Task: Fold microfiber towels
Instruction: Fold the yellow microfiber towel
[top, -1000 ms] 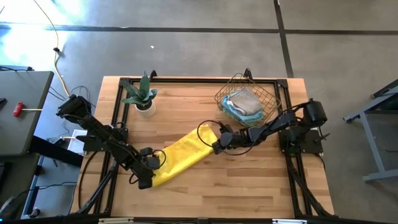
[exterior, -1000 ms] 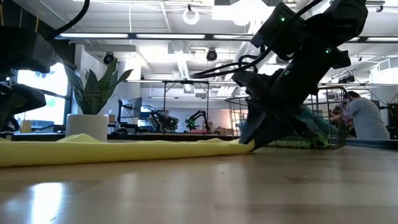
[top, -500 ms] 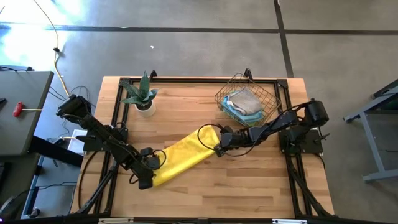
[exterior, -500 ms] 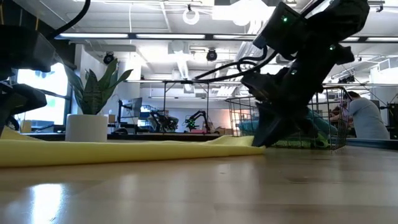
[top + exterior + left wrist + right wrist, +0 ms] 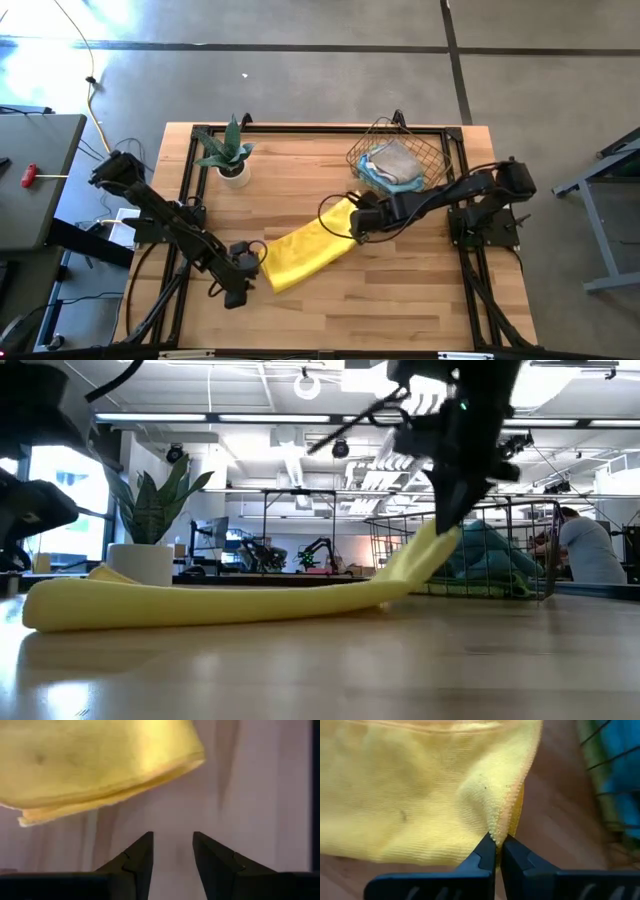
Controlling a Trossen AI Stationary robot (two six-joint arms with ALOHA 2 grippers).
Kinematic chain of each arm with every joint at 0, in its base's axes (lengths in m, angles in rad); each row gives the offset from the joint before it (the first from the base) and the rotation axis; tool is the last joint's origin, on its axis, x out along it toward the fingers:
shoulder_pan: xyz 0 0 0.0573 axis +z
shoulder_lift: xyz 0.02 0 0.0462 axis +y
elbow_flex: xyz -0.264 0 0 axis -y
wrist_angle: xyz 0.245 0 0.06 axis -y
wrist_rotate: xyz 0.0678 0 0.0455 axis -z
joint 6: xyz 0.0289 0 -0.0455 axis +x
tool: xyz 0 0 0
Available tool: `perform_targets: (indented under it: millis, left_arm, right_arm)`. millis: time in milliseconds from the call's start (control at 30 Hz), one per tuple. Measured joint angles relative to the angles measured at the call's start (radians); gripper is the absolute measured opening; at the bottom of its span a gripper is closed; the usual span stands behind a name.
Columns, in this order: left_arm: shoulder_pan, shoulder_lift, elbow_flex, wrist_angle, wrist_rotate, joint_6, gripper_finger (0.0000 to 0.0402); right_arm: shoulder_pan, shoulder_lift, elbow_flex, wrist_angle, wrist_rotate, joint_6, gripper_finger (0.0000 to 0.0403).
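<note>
A yellow microfiber towel (image 5: 305,250) lies slantwise on the wooden table, folded double, its near left end (image 5: 60,610) flat on the wood. My right gripper (image 5: 356,228) is shut on its far right end, which rises off the table in the low view (image 5: 425,555). My left gripper (image 5: 248,270) stands open just off the towel's near left end (image 5: 100,765), with nothing between its fingers (image 5: 172,837). More towels, blue and grey, lie in a wire basket (image 5: 400,160). My right gripper pinches the towel's stitched edge (image 5: 501,827) between its two fingertips, at the far right end. The edge is bunched into a fold there, more than one layer. The fingers slant down from the right. That end is lifted, and the rest lies slack on the table.
A potted plant (image 5: 228,155) stands at the far left. The wire basket stands at the far right, close behind my right arm. Bare wood (image 5: 400,290) stretches along the near edge. A person (image 5: 585,550) sits in the room beyond the table.
My right gripper has shut on the towel's far right end and lifted it off the table. The whole towel has slid toward the right, so its near left end has drawn away from my left gripper.
</note>
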Motion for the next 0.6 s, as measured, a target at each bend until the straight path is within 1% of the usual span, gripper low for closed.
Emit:
perform_targets:
  millis: [67,167,367,600]
  left_arm:
    - [0.0,-0.016,0.0,0.009,0.015,-0.004,0.0129]
    - [0.0,-0.049,0.0,0.016,0.027,-0.023,0.0129]
    - [0.0,-0.154,0.0,0.014,0.033,-0.023,0.0129]
    - [0.0,-0.297,0.0,0.015,0.033,0.001,0.0129]
  right_arm:
    - [0.011,0.029,0.074,-0.065,0.02,-0.007,0.0]
    - [0.028,0.086,0.159,-0.102,0.023,-0.036,0.0]
    - [0.06,0.258,0.315,-0.103,-0.003,-0.09,0.0]
    - [0.102,0.457,0.592,-0.103,-0.008,-0.224,0.0]
